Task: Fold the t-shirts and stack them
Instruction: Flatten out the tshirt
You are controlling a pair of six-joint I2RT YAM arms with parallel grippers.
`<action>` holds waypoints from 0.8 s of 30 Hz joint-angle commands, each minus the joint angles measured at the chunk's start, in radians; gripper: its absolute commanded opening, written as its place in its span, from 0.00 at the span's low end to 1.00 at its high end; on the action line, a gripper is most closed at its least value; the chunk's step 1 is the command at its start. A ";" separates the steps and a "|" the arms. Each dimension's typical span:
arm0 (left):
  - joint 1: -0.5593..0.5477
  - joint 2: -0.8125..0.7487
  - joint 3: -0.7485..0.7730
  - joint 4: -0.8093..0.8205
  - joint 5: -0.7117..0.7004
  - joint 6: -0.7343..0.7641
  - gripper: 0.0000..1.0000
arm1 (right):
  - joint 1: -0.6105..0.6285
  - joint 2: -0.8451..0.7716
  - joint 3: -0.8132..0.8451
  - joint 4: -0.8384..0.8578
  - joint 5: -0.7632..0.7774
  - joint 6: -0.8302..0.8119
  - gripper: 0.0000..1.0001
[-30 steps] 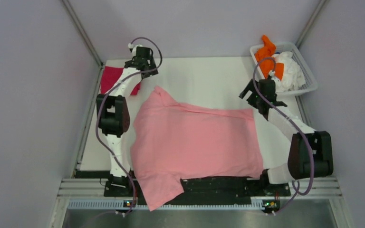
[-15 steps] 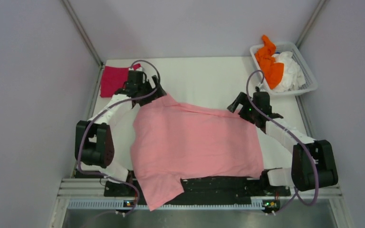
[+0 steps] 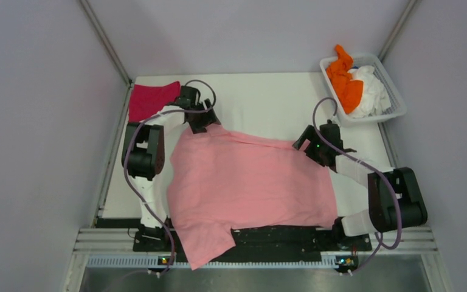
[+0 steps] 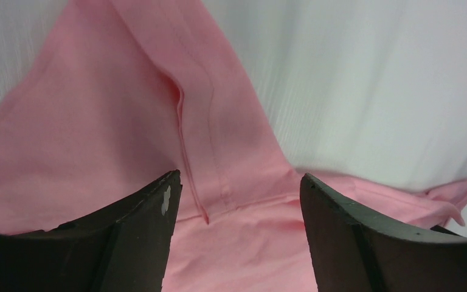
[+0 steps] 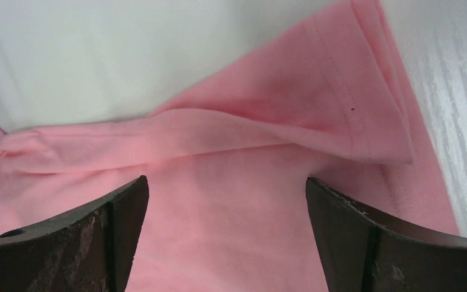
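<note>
A large light pink t-shirt (image 3: pixel 249 182) lies spread over the table's middle, its near corner hanging over the front rail. My left gripper (image 3: pixel 202 123) is open above the shirt's far left corner; in the left wrist view (image 4: pixel 240 182) a stitched sleeve fold (image 4: pixel 207 152) lies between the fingers. My right gripper (image 3: pixel 309 146) is open above the shirt's far right corner; the right wrist view (image 5: pixel 226 182) shows the hemmed sleeve (image 5: pixel 352 103) just ahead. A magenta-red shirt (image 3: pixel 149 100) lies folded at the far left.
A white slatted basket (image 3: pixel 395 100) at the far right corner holds an orange shirt (image 3: pixel 343 76) and a white shirt (image 3: pixel 371 91). Bare white table (image 3: pixel 261 103) shows beyond the pink shirt. Grey walls enclose the table's sides.
My left gripper moved right and nearer, from beside the magenta-red shirt onto the pink shirt's far left corner. My right gripper came down and left onto the far right corner.
</note>
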 commanded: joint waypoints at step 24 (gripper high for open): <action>0.015 0.378 0.594 0.159 0.082 -0.103 0.49 | -0.050 0.500 0.533 0.245 0.037 -0.014 0.98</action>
